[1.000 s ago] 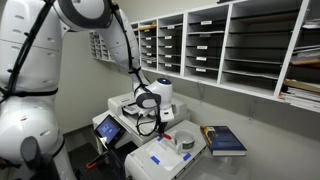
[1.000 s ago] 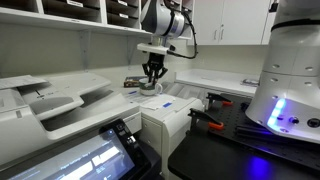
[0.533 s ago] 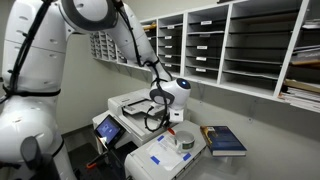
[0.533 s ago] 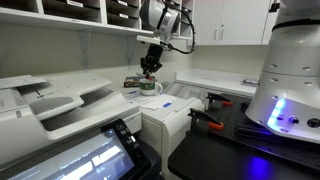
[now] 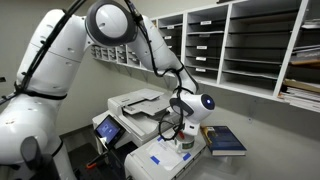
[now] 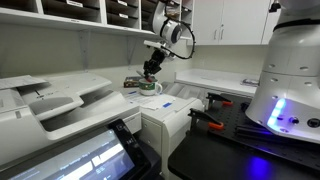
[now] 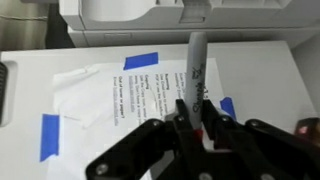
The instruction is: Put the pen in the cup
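My gripper [image 7: 192, 108] is shut on the pen [image 7: 195, 62], a pale grey marker with dark lettering that sticks out from between the fingers. In both exterior views the gripper [image 5: 184, 124] [image 6: 152, 68] hangs tilted just above the cup [image 5: 188, 145] [image 6: 150, 88]. The cup is short, round and whitish and stands on the white printer top [image 5: 150, 158]. In the wrist view I cannot make out the cup for certain.
A blue book [image 5: 225, 140] lies beside the cup. A sheet of paper [image 7: 110, 95] is held down with blue tape [image 7: 142, 61] on the white surface. A large copier [image 5: 135, 102] and wall shelves [image 5: 230, 45] stand behind.
The arm has carried the pen a short way sideways just above the cup, and the gripper has tilted. It stays shut on the pen.
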Controlling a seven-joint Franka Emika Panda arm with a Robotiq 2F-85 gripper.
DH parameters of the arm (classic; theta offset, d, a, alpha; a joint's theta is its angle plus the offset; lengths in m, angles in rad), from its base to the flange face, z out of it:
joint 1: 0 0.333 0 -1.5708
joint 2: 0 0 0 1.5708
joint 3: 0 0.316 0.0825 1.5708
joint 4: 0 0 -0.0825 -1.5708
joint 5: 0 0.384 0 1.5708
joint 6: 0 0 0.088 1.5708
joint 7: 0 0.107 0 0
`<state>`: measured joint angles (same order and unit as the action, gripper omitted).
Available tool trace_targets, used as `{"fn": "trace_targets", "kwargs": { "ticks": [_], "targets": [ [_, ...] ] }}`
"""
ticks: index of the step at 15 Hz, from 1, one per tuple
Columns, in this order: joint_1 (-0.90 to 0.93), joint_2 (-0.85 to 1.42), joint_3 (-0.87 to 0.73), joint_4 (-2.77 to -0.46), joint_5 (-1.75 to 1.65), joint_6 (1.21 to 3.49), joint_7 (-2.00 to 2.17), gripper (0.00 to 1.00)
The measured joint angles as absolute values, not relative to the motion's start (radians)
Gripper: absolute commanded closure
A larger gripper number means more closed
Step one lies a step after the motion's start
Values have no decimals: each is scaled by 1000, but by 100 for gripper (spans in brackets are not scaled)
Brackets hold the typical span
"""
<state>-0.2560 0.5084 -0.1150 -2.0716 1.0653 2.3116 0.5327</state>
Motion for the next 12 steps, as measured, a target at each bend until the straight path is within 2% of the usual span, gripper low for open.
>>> {"fn": "trace_targets", "kwargs": {
  "ticks": [2,8,12],
  "targets": [
    [-257,537,-131,-2043,1071,2298,533,45],
    [-246,554,-155,-2007,1067,2300,535,0],
    [-157,512,-201,-2034,905,2359,654,0]
  ]
}}
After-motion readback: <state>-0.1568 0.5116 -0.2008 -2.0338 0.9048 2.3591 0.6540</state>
